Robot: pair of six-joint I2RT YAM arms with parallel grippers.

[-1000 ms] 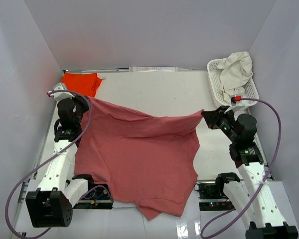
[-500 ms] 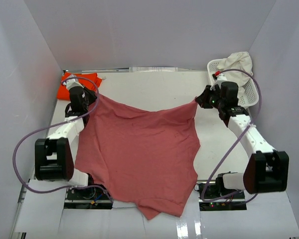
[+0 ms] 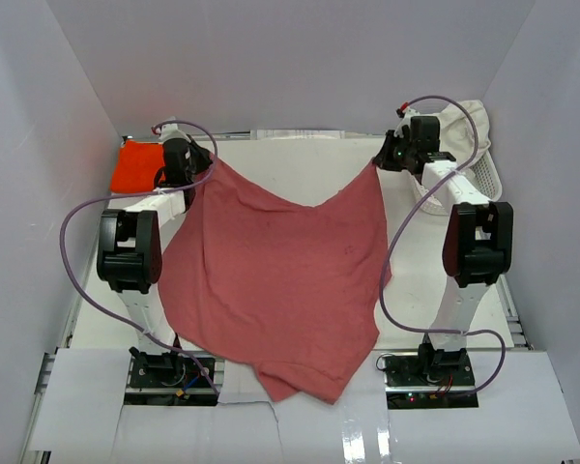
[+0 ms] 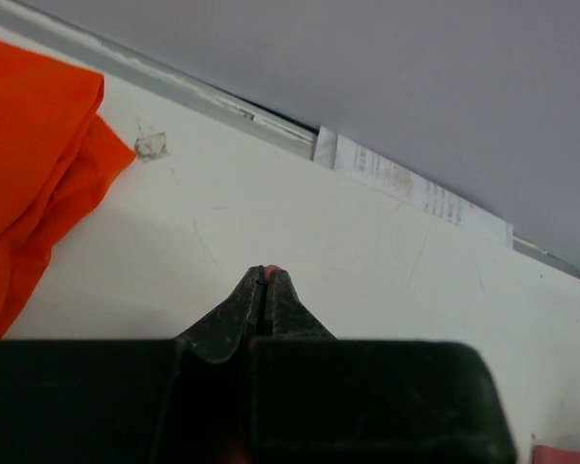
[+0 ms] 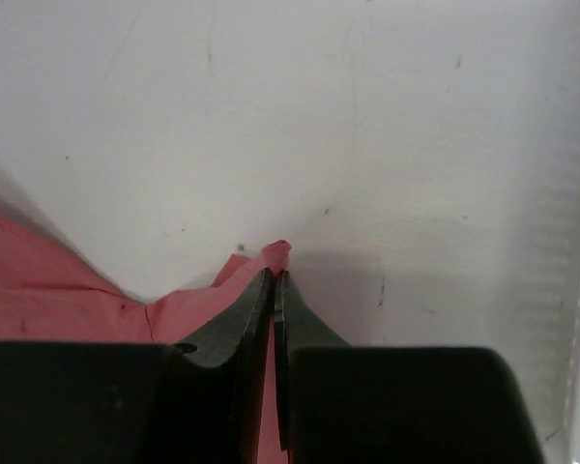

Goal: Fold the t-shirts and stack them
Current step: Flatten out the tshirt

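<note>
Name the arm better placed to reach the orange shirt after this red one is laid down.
Probably left: the left hand, shut on a corner of the rose-red shirt, sits beside the orange shirt; the right hand holds the opposite corner by the basket.

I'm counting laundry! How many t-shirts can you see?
3: rose-red t-shirt spread in the middle, orange-red t-shirt far left, cream-white t-shirt in the basket far right. More may hide in it.

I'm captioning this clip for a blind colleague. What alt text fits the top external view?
A large rose-red t-shirt is held spread over a white table, the robot's left hand and right hand each pinching a far corner. An orange t-shirt lies far left; a cream t-shirt sits in a white basket far right.
</note>
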